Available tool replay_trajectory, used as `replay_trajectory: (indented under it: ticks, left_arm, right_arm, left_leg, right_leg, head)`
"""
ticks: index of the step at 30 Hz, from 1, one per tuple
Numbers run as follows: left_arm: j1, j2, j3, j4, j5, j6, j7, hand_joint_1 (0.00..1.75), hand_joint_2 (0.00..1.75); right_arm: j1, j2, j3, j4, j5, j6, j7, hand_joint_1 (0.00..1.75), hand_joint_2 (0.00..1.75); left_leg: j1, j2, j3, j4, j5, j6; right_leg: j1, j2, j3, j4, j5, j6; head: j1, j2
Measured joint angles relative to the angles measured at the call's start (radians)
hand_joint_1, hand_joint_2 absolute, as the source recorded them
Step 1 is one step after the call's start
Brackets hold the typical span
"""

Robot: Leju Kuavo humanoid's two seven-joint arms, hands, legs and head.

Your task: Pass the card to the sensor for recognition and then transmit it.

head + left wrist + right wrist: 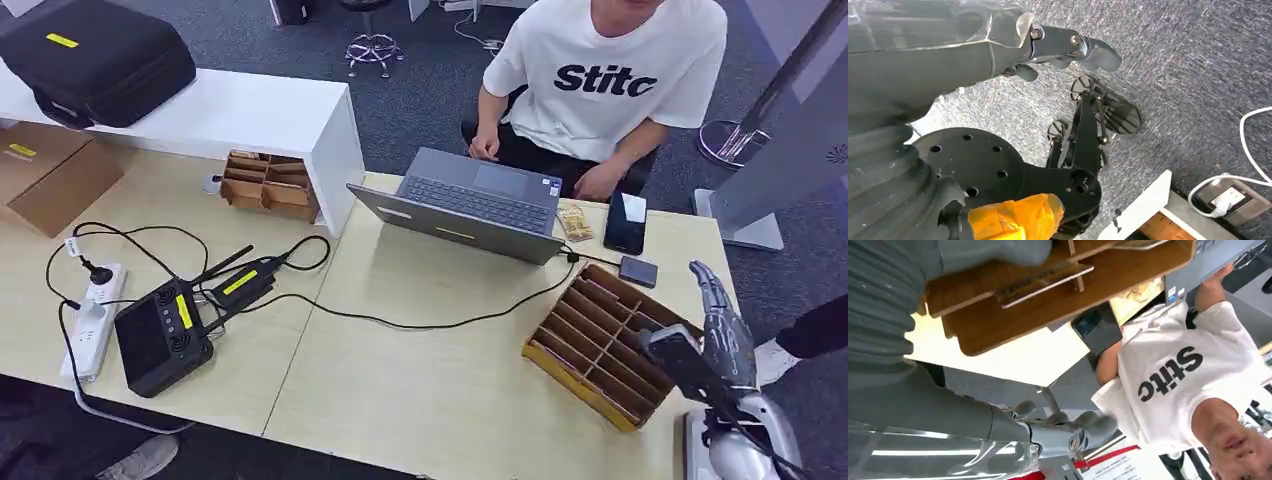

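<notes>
At the lower right of the head view, the right hand (715, 340) is hovering over the far right end of a wooden slotted tray (575, 385), its fingers stretching up and apart with nothing between them. The tray is lying at an angle near the right edge of the table (420, 400). I cannot tell where the card is lying; the slots are too small to read. In the left wrist view, the left hand (1068, 45) is hanging over grey carpet (1173, 60), fingers held out straight and holding nothing. At the lower left of the head view, a black controller (160, 335) is sitting beside a white power strip (90, 320), and a black cable (420, 322) is running across the middle of the table towards the laptop (470, 200). Just beyond the tray, a small grey box (638, 270) is lying near a dark phone (625, 222). Behind the laptop, at the top of the frame, a person (600, 80) in a white shirt is sitting. At the upper left, a black case (95, 55) is resting on a white shelf (250, 115).
</notes>
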Motion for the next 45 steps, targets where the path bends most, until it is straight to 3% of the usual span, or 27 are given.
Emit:
replay_trajectory:
  ticks: [6, 22, 24, 25, 26, 27, 45]
  left_arm:
    - [0.0, -0.003, 0.0, 0.0, 0.001, 0.0, 0.0, 0.0, 1.75]
    - [0.0, -0.003, 0.0, 0.0, 0.006, 0.0, 0.0, 0.0, 1.75]
    - [0.0, -0.003, 0.0, 0.0, 0.007, 0.0, 0.0, 0.0, 1.75]
    - [0.0, -0.003, 0.0, 0.0, 0.007, 0.0, 0.0, 0.0, 1.75]
    - [0.0, -0.003, 0.0, 0.0, 0.008, 0.0, 0.0, 0.0, 1.75]
    - [0.0, -0.003, 0.0, 0.0, 0.009, 0.0, 0.0, 0.0, 1.75]
    - [0.0, -0.003, 0.0, 0.0, 0.019, 0.002, 0.0, 0.0, 1.75]
  right_arm:
    - [0.001, 0.003, -0.012, 0.0, 0.0, 0.001, -0.004, 1.68, 1.75]
    - [0.003, 0.007, -0.026, -0.001, -0.005, 0.001, -0.013, 1.59, 1.75]
    - [0.006, 0.008, -0.026, 0.0, -0.005, 0.001, -0.013, 1.41, 1.75]
    - [0.008, 0.009, -0.026, 0.0, -0.005, 0.001, -0.013, 0.98, 1.75]
    - [0.009, 0.01, -0.026, 0.0, -0.006, 0.001, -0.013, 0.07, 1.75]
    - [0.01, 0.01, -0.026, 0.0, -0.007, 0.001, -0.015, 0.0, 1.75]
    - [0.019, 0.019, -0.055, -0.018, -0.022, -0.014, -0.03, 0.0, 1.75]
  left_leg:
    - [0.0, 0.0, 0.0, 0.0, 0.0, 0.0]
    - [0.0, 0.0, 0.0, 0.0, 0.0, 0.0]
    - [0.0, 0.0, 0.0, 0.0, 0.0, 0.0]
    - [0.0, 0.0, 0.0, 0.0, 0.0, 0.0]
    - [0.0, 0.0, 0.0, 0.0, 0.0, 0.0]
    - [0.0, 0.0, 0.0, 0.0, 0.0, 0.0]
    - [0.0, 0.0, 0.0, 0.0, 0.0, 0.0]
  right_leg:
    - [0.0, 0.0, 0.0, 0.0, 0.0, 0.0]
    - [0.0, 0.0, 0.0, 0.0, 0.0, 0.0]
    - [0.0, 0.0, 0.0, 0.0, 0.0, 0.0]
    - [0.0, 0.0, 0.0, 0.0, 0.0, 0.0]
    - [0.0, 0.0, 0.0, 0.0, 0.0, 0.0]
    - [0.0, 0.0, 0.0, 0.0, 0.0, 0.0]
    - [0.0, 0.0, 0.0, 0.0, 0.0, 0.0]
  head:
    - [0.0, 0.0]
    - [0.0, 0.0]
    - [0.0, 0.0]
    - [0.0, 0.0]
    - [0.0, 0.0]
    - [0.0, 0.0]
    - [0.0, 0.0]
